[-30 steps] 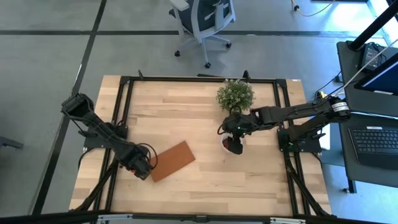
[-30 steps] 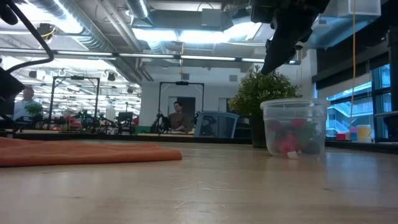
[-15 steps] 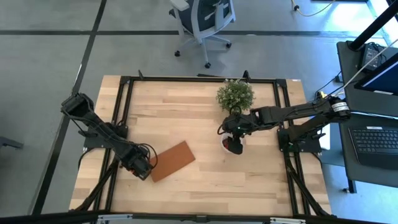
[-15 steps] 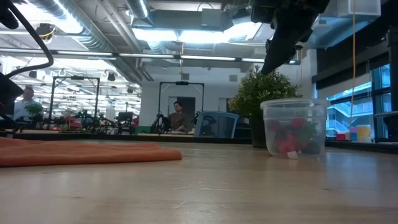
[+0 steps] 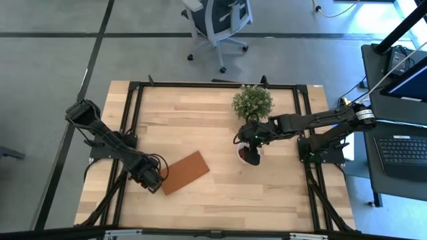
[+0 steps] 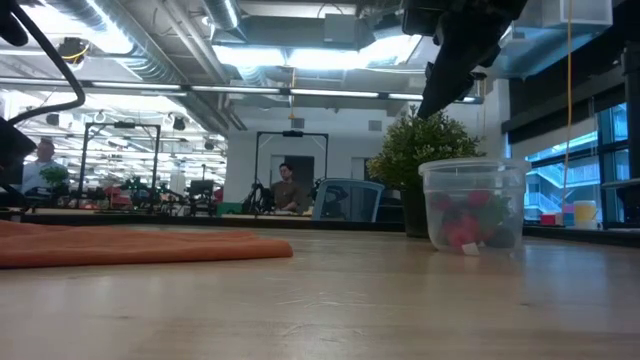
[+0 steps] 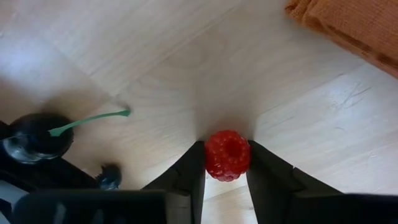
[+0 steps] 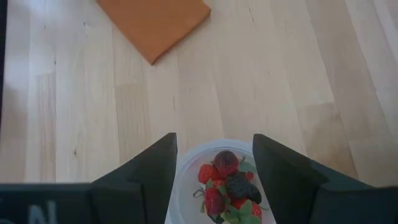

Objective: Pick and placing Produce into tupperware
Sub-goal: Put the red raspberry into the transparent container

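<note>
A red raspberry (image 7: 227, 154) of the produce lies on the wooden table, just off the left end of the brown board (image 5: 185, 171). My left gripper (image 5: 153, 179) stands over it, pointing down, and is shut on it (image 7: 227, 149). The tupperware (image 6: 472, 205) is a small clear cup to the right of the table's middle, holding red and dark pieces (image 8: 225, 177). My right gripper (image 8: 214, 146) hangs open above the cup (image 5: 249, 155), one finger to each side and clear of it. My left gripper pinches the raspberry between its two fingers (image 7: 193, 168), one on each opposite side (image 7: 210, 157) of the berry. The fingers come from above, pointing steeply down. The berry sits at the table's surface; whether it is lifted clear, I cannot tell.
A dark berry (image 7: 36, 138) with a green stem (image 7: 90, 118) and a smaller dark piece (image 7: 109, 179) lie near the left gripper. A green potted plant (image 5: 252, 101) stands just beyond the cup. Bare wood lies between board and cup.
</note>
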You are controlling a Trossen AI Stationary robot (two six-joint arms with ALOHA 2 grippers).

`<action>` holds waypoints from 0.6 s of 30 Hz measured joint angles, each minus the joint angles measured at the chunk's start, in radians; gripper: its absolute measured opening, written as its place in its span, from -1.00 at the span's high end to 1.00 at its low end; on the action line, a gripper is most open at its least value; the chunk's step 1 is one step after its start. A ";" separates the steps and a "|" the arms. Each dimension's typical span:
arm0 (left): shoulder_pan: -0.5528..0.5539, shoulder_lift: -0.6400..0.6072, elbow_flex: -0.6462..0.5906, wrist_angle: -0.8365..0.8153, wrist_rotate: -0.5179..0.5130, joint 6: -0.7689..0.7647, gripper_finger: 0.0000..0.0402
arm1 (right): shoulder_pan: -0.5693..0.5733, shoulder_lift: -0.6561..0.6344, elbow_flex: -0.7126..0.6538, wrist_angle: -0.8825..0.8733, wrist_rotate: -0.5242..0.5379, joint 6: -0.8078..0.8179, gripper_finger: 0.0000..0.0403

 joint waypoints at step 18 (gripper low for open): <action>0.022 -0.084 0.154 -0.171 -0.181 0.079 0.57 | 0.000 0.000 0.000 0.005 0.000 -0.030 -0.05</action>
